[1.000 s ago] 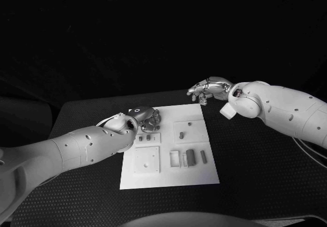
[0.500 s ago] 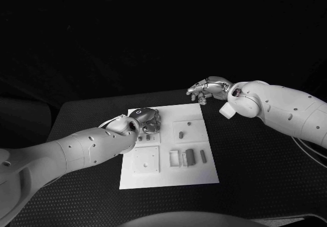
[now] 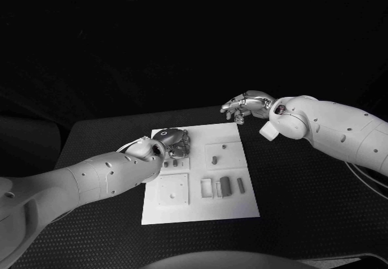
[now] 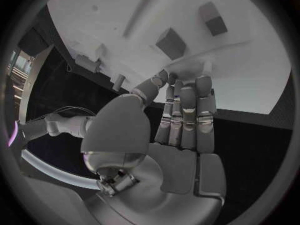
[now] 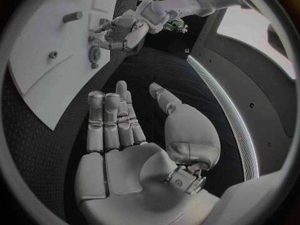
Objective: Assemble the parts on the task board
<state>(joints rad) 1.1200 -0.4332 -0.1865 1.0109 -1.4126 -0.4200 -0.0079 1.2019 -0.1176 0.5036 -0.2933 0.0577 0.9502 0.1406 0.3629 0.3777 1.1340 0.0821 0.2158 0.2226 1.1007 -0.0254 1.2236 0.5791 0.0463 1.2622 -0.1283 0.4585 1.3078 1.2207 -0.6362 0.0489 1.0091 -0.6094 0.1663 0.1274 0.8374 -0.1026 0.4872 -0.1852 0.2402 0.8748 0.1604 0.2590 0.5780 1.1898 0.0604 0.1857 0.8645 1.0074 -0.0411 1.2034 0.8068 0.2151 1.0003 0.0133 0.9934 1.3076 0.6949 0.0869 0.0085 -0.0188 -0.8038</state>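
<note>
Task board [image 3: 202,185] at frame centre on black counter [image 3: 307,190]. Grey parts [image 3: 225,186] seated in board's lower-right recesses. Left robot hand [image 3: 172,141] over board's upper-left corner, fingers bent, together, tips at board surface; grasp cannot be told. Right robot hand [image 3: 246,105] above board's upper-right corner, released, holding nothing.

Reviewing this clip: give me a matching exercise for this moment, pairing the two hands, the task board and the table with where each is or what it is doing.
Things:
1. left hand
2. right hand
3. task board
4. table

States:
A. black surface under everything
B. white plate lying flat mid-table
C. over the board's far left part, fingers down at it
D. held off the board's far right corner, holding nothing

Pairs: 1-C, 2-D, 3-B, 4-A
</note>
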